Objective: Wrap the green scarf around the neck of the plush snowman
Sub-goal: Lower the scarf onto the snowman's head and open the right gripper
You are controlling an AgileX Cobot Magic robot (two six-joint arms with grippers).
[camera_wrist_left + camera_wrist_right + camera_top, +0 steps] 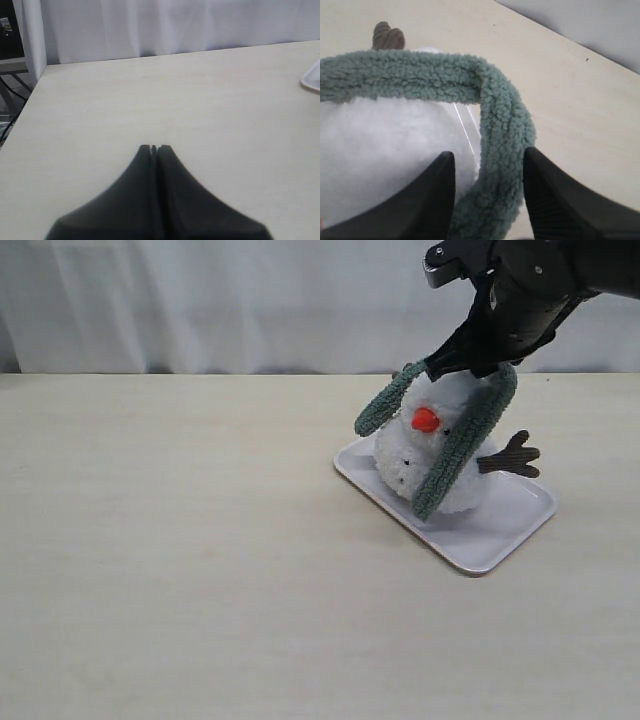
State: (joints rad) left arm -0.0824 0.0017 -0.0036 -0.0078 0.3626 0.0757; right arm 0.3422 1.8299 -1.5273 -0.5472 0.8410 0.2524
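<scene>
Loose in the right pincer (468,368) (488,152): the green scarf (460,445) (420,75), filling only part of the gap between two half-spread fingers (427,200). Directly beneath that pincer, touching the scarf, the plush snowman (408,458) (385,145), tilted rather than upright, resting on a white tray (490,540) farther below. Just under the pincer's tips, an orange nose (426,420).

Lying over the snowman's head, two strands of scarf. On one side a long strand, running down past the nose and across the white belly toward the tray; hard to tell whether touching the tray. On the other side a short strand, ending in the air beside the head. Draped over the head only, not yet looped around the neck.

Below the pincer and beyond the long strand, a brown twig arm (512,455) (387,37) sticking out over the tray. Under it all, a pale table (200,540).

Well apart from all this, the left pincer (154,148): pressed tight together, holding nothing, raised over bare table. Far ahead of its tips, only a corner of the tray (312,80).
</scene>
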